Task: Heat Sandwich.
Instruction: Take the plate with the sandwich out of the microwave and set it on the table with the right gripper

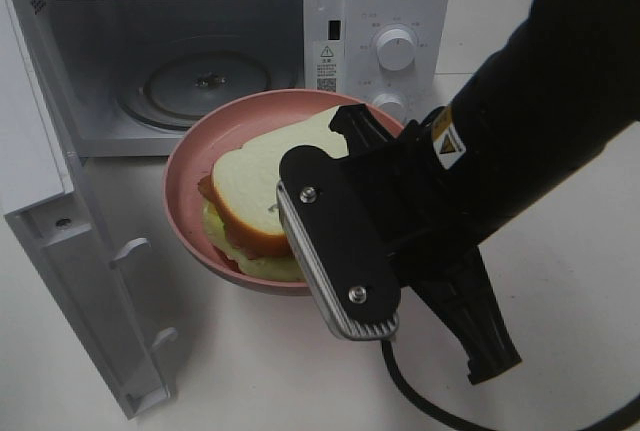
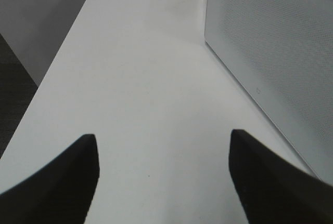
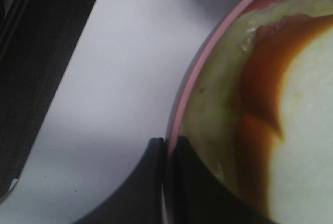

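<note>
The sandwich [image 1: 255,186], white bread with a tan crust and greenish filling, lies on a round pink plate [image 1: 188,176] just in front of the open microwave [image 1: 390,11]. My right gripper [image 3: 166,148] is shut on the plate's rim [image 3: 179,99], one finger on each side of it, with the sandwich [image 3: 291,130] close by. In the exterior view the black right arm [image 1: 480,181] covers the plate's right side. My left gripper [image 2: 161,146] is open and holds nothing, over the bare white table beside the microwave's side wall [image 2: 270,42].
The microwave door [image 1: 60,251] is swung fully open to the left of the plate. Inside the cavity lies a glass turntable [image 1: 205,81]. The control knobs [image 1: 395,48] sit behind the plate's far edge. A black cable [image 1: 420,401] trails over the white table [image 1: 260,371].
</note>
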`<state>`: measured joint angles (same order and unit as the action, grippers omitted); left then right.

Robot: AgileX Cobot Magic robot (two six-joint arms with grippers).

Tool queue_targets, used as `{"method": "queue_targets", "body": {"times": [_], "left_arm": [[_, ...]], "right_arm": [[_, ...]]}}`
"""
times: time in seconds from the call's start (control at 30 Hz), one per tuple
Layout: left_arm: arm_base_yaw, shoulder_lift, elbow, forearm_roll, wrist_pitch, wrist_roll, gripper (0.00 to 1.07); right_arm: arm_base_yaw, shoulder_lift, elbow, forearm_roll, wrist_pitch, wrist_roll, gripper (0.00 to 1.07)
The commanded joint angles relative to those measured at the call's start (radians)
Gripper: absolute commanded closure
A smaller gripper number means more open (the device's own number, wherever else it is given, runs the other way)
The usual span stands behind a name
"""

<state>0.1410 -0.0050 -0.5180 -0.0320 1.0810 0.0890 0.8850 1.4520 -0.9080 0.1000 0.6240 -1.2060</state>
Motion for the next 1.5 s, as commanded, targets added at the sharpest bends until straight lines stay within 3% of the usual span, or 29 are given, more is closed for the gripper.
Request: {"method": "queue_targets", "body": {"times": [0.03, 0.73, 1.07, 1.5], "left_arm": [[-0.007, -0.016, 0.002, 0.004, -0.014, -0.004, 0.39], [-0.007, -0.016, 0.002, 0.004, -0.014, -0.004, 0.39], [-0.007, -0.016, 0.002, 0.004, -0.014, -0.004, 0.39], [-0.007, -0.016, 0.002, 0.004, -0.014, -0.004, 0.39]], "right_arm": [[0.002, -0.067, 0.032, -0.021, 0.010, 0.070, 1.07], [-0.022, -0.218, 0.135, -0.157, 0.187, 0.539, 1.07], [-0.182, -0.218, 0.135, -0.183, 0.186, 0.718, 1.07], [-0.441, -0.186, 0.134, -0.303, 0.152, 1.206, 1.07]]}}
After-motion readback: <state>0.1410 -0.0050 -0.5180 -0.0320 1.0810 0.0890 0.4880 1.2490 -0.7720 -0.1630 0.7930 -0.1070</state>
